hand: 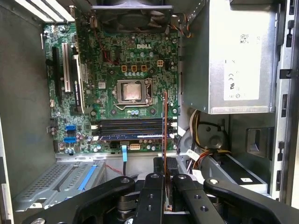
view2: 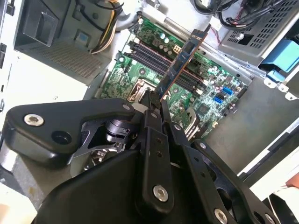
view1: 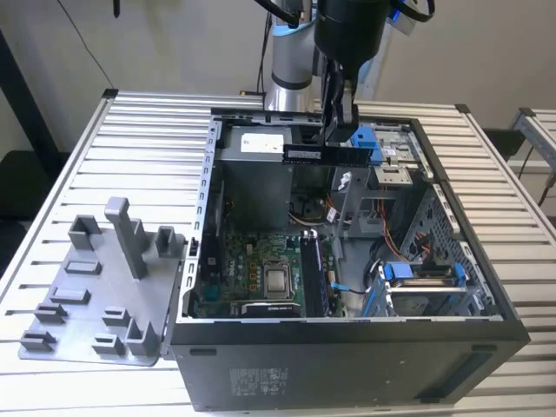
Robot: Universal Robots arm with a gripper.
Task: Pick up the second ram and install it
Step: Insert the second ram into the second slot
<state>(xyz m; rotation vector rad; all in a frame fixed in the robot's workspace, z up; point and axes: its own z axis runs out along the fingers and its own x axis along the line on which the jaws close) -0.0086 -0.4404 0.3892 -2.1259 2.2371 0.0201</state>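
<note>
Green motherboard (view1: pixel 252 265) lies at the bottom of the open computer case (view1: pixel 347 347) in the exterior view, and above it the gripper (view1: pixel 337 143) hangs clenched on the second ram (view1: pixel 304 154), which it carries level over the far part of the case, well clear of the board. In the second wrist view the fingers (view2: pixel 148 108) pinch the second ram (view2: pixel 183 58) near its middle, and the stick juts out over the memory slots (view2: pixel 159 60), crossing their line rather than following it. In the first wrist view the second ram (hand: pixel 165 126) shows edge-on as a thin line between the closed fingers (hand: pixel 154 186), again lying across the memory slots (hand: pixel 128 128) beside the processor socket (hand: pixel 132 91), with the power supply (hand: pixel 238 60) close on one side. To do this step well, the stick probably has to be turned until its long edge runs along a free slot, kept level and brought straight down so both ends seat together; the cables and the case wall leave little room for swinging. Outside, the case sits on a slatted metal table (view1: pixel 130 148), with a grey plastic fixture (view1: pixel 95 304) with upright posts at the exterior view's left, a pale wall (view1: pixel 174 43) behind, and a second slatted table (view1: pixel 537 130) at the exterior view's right.
</note>
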